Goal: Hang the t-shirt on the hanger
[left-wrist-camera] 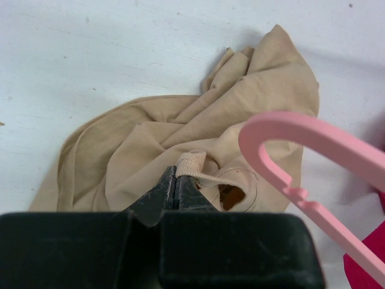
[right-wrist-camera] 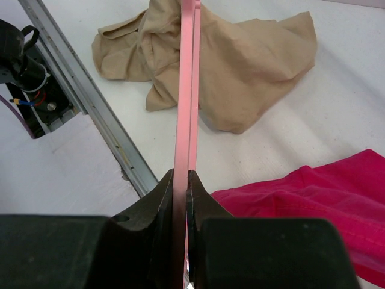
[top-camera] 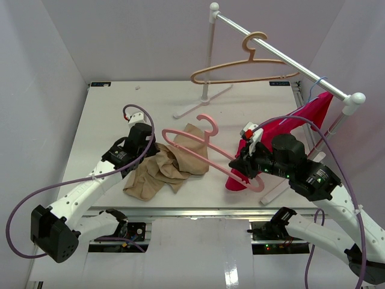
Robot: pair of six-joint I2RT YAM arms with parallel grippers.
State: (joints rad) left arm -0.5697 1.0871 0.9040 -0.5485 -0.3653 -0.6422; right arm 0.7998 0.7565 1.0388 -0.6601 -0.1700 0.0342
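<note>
The left gripper's (left-wrist-camera: pixel 175 182) jaws are pinched shut on the ribbed collar band of the t-shirt (left-wrist-camera: pixel 150 138), a thin fold of it between the tips. The right gripper's (right-wrist-camera: pixel 180 180) jaws clamp narrow on one arm of the hanger (right-wrist-camera: pixel 184 90), whose far end reaches over the cloth. The shirt lies crumpled by the desk's (top-camera: pixel 108 120) near edge, left of centre; a magenta garment (right-wrist-camera: pixel 313 186) lies toward the right edge. The cloth looks light and limp and should sag and bunch. The collar seems the best hold, stretched open for the stiff, thin hanger arm, which may twist in the grip
</note>
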